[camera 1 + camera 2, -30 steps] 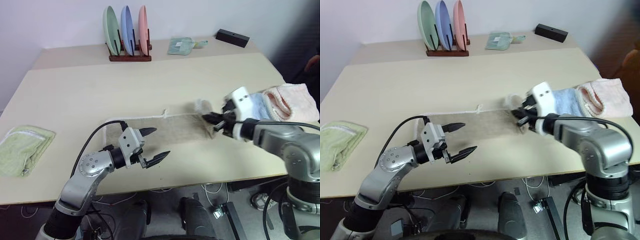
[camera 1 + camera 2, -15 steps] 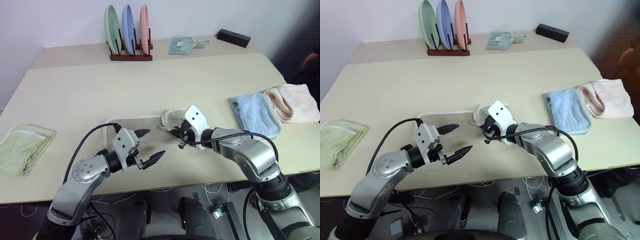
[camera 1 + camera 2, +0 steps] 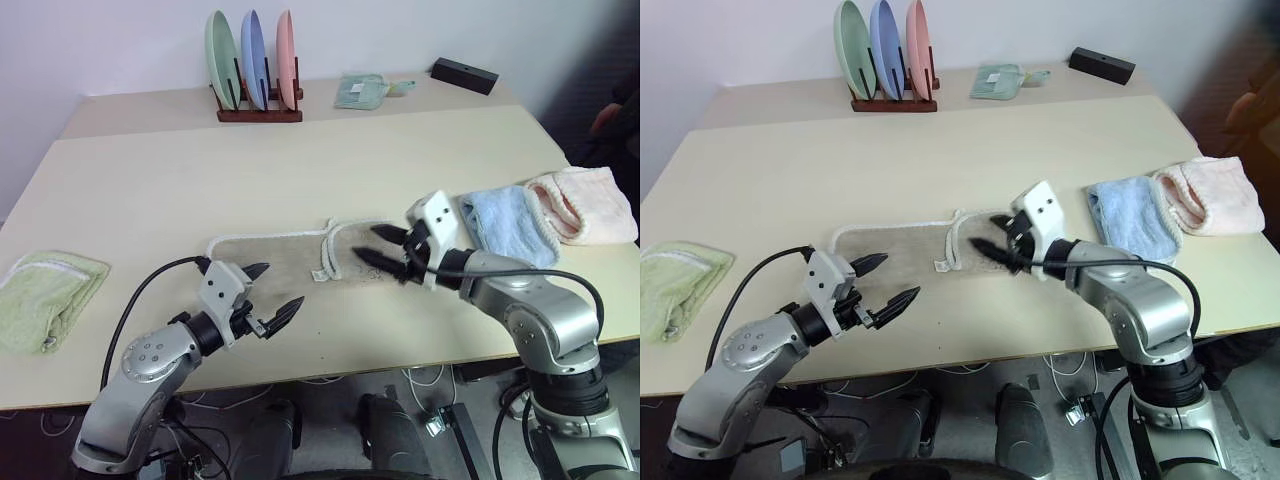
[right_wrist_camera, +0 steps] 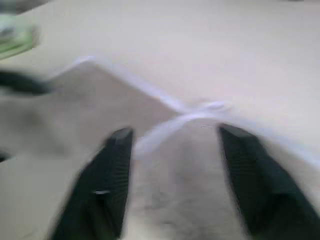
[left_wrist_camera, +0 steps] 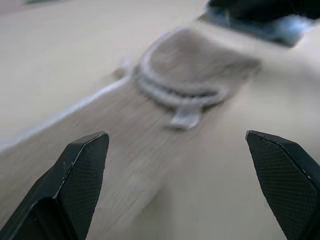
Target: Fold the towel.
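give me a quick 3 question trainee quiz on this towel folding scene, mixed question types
1. True or false: the beige terry-cloth towel with white corded edging lies spread flat in a single layer.
2. Multiple choice: which folded towel lies nearest the right gripper? A the light blue folded towel; B the pale green folded towel; C the pink folded towel.
3. Fill in: the wooden rack at the far side of the cream table holds ___ upright plates.

Key
1. False: its right end is folded over onto the rest.
2. A
3. three (green, blue, pink). Both the right gripper and the left gripper are open and hold nothing.
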Available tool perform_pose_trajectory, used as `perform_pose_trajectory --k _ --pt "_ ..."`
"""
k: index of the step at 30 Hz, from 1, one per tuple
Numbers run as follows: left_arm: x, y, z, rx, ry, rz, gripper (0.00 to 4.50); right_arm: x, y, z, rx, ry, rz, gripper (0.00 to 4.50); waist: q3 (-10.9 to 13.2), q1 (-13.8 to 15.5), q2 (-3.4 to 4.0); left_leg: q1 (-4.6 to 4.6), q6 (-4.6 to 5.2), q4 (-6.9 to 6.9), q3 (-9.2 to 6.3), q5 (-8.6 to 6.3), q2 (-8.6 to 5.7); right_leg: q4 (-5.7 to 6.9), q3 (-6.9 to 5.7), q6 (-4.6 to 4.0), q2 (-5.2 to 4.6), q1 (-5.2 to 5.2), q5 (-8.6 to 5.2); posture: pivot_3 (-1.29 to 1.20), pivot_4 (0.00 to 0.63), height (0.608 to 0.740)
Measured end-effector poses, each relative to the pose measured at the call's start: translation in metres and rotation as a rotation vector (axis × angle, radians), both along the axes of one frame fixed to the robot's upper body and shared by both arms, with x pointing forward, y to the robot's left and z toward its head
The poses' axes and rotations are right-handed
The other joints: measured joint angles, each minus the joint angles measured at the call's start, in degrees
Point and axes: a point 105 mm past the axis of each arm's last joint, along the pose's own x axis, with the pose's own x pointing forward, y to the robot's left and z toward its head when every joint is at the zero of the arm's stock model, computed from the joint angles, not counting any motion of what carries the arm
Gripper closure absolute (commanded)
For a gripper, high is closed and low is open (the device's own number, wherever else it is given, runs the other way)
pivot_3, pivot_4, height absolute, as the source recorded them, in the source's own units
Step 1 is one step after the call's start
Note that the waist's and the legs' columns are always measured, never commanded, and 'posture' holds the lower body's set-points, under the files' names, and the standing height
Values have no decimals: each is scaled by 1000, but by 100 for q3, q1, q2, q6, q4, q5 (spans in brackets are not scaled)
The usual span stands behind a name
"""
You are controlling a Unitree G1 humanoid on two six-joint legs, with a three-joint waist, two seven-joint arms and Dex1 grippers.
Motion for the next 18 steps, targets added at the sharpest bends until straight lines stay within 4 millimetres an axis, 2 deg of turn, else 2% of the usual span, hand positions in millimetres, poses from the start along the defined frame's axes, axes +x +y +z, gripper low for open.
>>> perform_pose_trajectory --k 3,7,11,17,18 --pt "-1 2 -4 -17 14 32 0 12 -2 -8 -13 -9 -31 4466 0 -3 1 0 0 -3 1 0 0 -2 0 0 0 0 0 0 150 738" --pt "-1 5 -8 -49 33 83 0 17 16 -34 -91 -25 35 4466 0 -11 1 1 0 -3 2 0 0 0 0 0 0 -1 0 0 150 738" --pt "-4 15 -15 -67 59 168 0 17 26 -70 -174 12 87 4466 0 -11 1 2 -1 -2 1 0 0 0 1 0 0 -1 0 0 150 738" --pt "-19 30 -24 -91 107 290 0 19 30 -71 -204 -39 124 4466 -9 -9 -8 11 -1 -4 -1 0 2 1 4 -1 1 6 -1 0 150 738" --pt "-22 32 -25 -97 113 307 0 19 30 -70 -203 -43 132 4233 -9 -9 -9 11 -1 -4 -1 -1 2 0 4 -2 0 6 -1 0 150 738"
